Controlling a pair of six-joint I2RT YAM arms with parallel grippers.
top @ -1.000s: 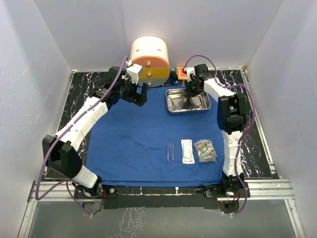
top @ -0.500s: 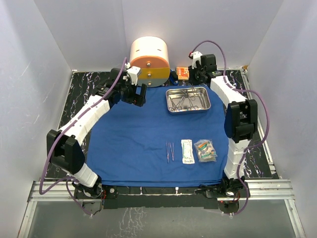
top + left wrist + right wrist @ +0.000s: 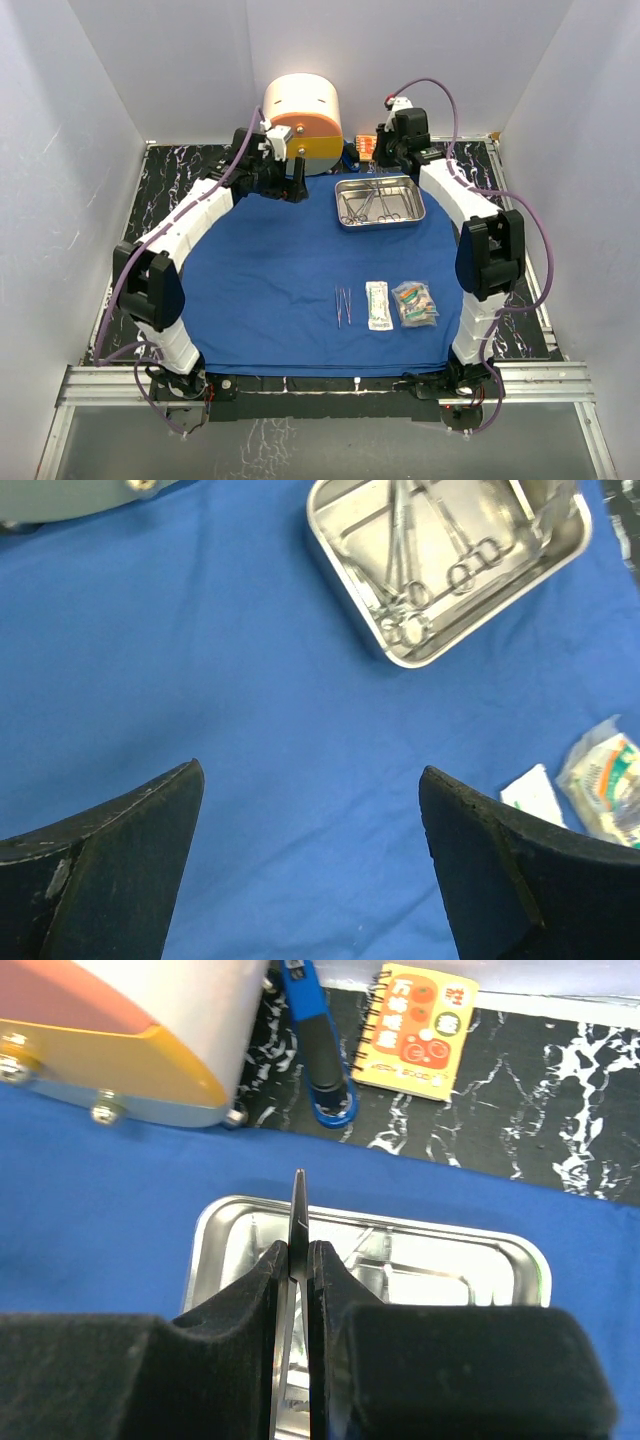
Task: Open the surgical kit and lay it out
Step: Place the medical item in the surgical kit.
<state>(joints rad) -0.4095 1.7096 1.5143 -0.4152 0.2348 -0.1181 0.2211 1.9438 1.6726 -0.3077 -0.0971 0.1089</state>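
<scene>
The left gripper (image 3: pixel 310 780) hangs empty, black padded jaws wide apart, above the smooth royal-blue cloth (image 3: pixel 260 280) spread over the marbled surface (image 3: pixel 165 190). Near the front lie slim tweezers (image 3: pixel 343 305) and two crinkly clear packets (image 3: pixel 378 305). At the back, over the shiny rectangular steel tray (image 3: pixel 381 226), the right gripper (image 3: pixel 298 1255) pinches a pair of thin metal tweezers (image 3: pixel 298 1195).

right jaws: pinching thin metal instrument (image 3: pixel 298 1198) | below: steel tray (image 3: pixel 450 1260) on blue cloth (image 3: pixel 100 1210)
</scene>
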